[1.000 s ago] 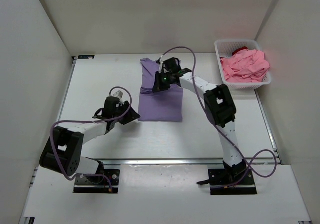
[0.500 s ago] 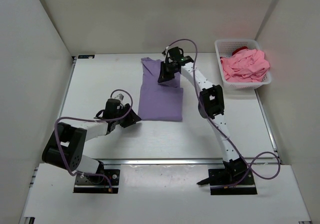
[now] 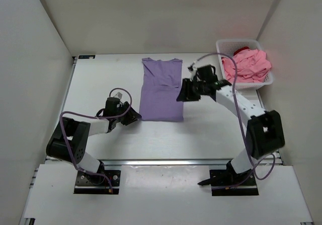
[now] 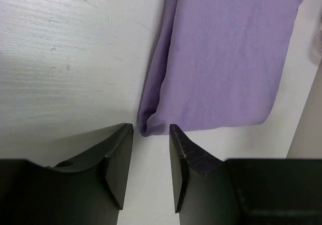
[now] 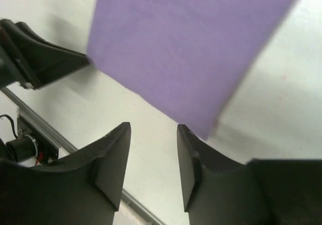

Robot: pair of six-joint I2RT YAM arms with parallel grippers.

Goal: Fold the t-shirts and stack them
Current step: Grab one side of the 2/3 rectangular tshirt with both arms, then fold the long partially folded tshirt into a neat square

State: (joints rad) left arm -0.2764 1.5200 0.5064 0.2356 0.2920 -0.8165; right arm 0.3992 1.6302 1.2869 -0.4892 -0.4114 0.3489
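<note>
Just ahead of the left end effector, whose jaws stand apart with nothing between them, lies the near corner of the lavender t-shirt, spread flat as a long folded panel on the counter. The right end effector is at the shirt's opposite long edge, its jaws also apart and empty. Beyond that end effector and well apart from it, the pink t-shirt and a glimpse of the dark red t-shirt sit heaped in the white basket. The risk I see is a shallow pinch. If the left jaws catch only the top layer at that doubled corner, the fold could peel open. If the two sides lift unevenly, the panel could skew or bunch.
</note>
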